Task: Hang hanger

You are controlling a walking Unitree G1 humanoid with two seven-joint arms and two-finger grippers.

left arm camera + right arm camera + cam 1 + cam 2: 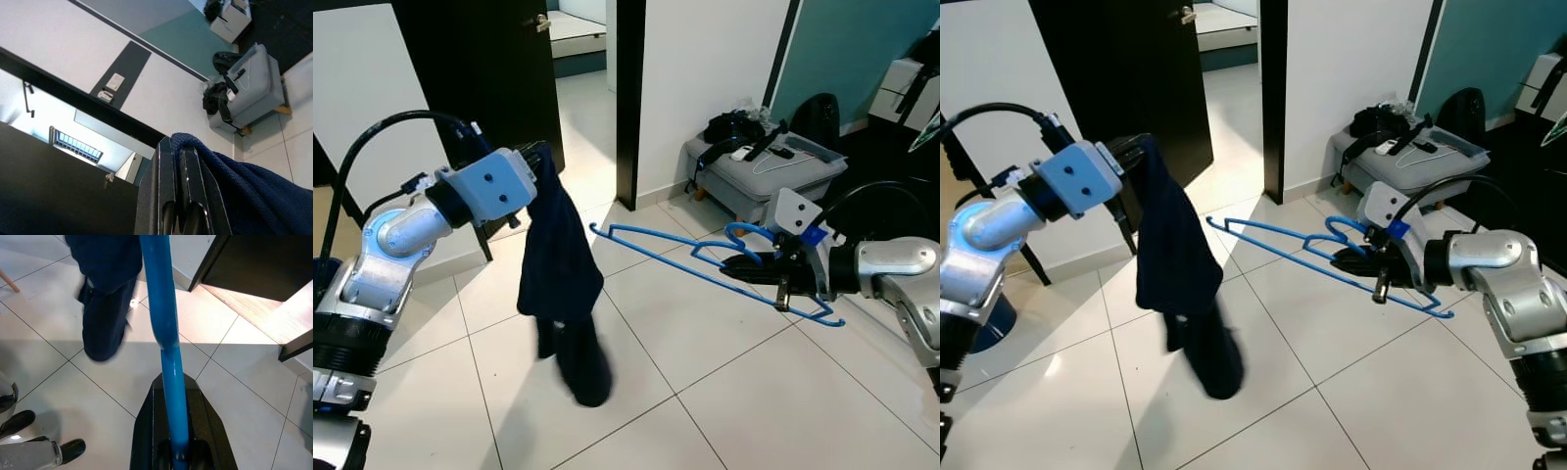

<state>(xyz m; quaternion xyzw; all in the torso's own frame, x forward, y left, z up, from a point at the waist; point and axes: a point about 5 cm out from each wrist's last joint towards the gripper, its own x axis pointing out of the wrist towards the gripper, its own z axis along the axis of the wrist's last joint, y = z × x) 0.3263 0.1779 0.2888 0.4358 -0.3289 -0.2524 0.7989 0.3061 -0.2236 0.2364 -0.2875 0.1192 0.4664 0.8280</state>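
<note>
A dark navy garment (556, 264) hangs in the air from my left gripper (540, 159), which is shut on its top edge; the cloth droops almost to the tiled floor. In the left wrist view the blue knit fabric (244, 186) lies over the closed black fingers (188, 196). To the right, my right gripper (742, 263) is shut on a blue plastic hanger (680, 257), held nearly flat, its long arm pointing toward the garment. The right wrist view looks along the blue hanger (168, 362) with the garment (105, 293) beyond its far end.
A grey ottoman (769, 174) piled with black items stands against the white wall at the back right. A dark open door (499, 69) and doorway lie behind the garment. My base's black-tipped feet (44, 440) stand on the tiles in the right wrist view.
</note>
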